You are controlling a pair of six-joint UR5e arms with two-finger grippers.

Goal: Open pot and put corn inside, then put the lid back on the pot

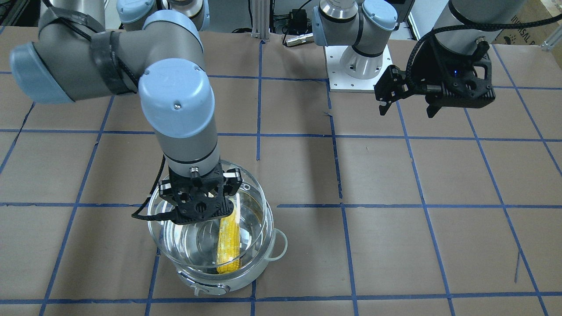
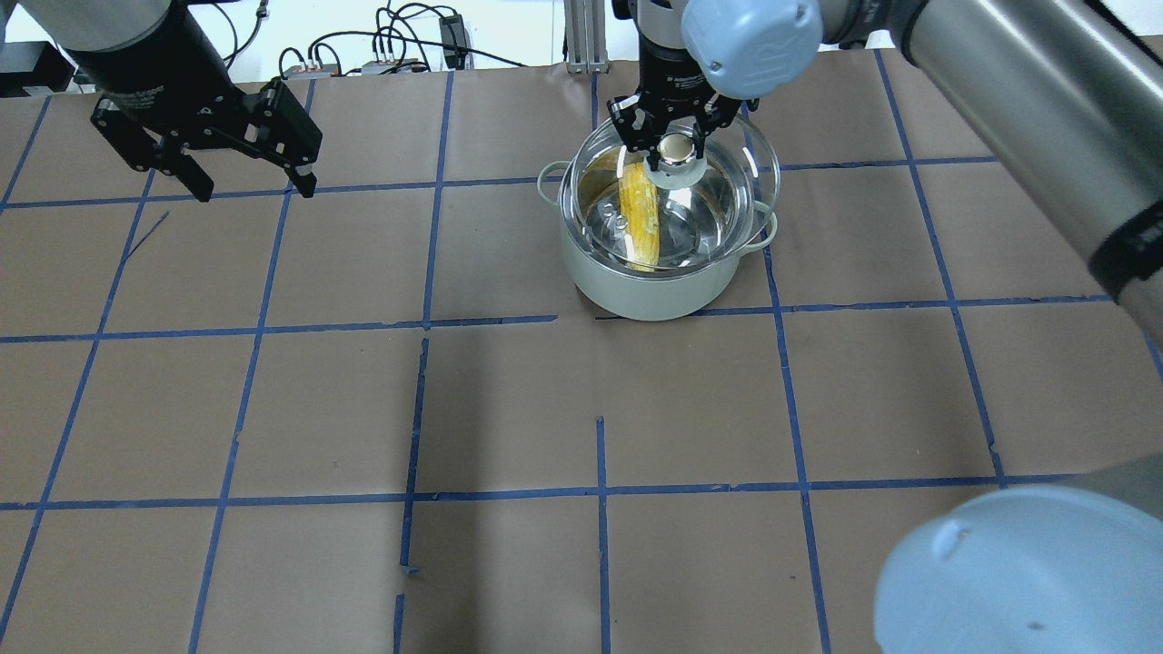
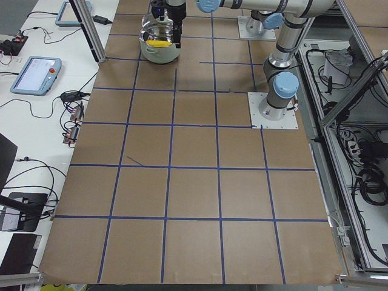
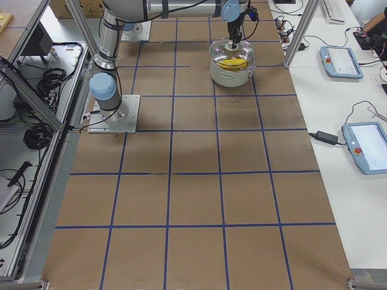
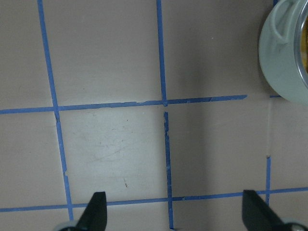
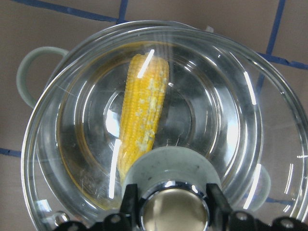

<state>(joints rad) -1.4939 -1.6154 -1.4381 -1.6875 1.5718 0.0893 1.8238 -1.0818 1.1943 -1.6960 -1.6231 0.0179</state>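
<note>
The steel pot point(image 2: 645, 292) stands at the far middle of the table, with the yellow corn point(image 2: 636, 213) lying inside it. My right gripper point(image 2: 677, 150) is shut on the knob of the clear glass lid point(image 2: 738, 182). It holds the lid just over the pot's mouth, shifted a little toward the robot. The right wrist view shows the corn point(image 6: 142, 120) through the lid point(image 6: 231, 96), with the fingers point(image 6: 217, 204) beside the knob. My left gripper point(image 2: 255, 193) is open and empty above the table, far to the left of the pot; its wrist view shows the pot's side point(image 5: 279, 62).
The left arm's white base plate point(image 1: 358, 72) sits at the back of the table. Cables point(image 2: 391, 54) lie beyond the far edge. Teach pendants point(image 4: 366, 148) lie on the side table. Blue tape lines grid the brown table surface point(image 2: 509, 409).
</note>
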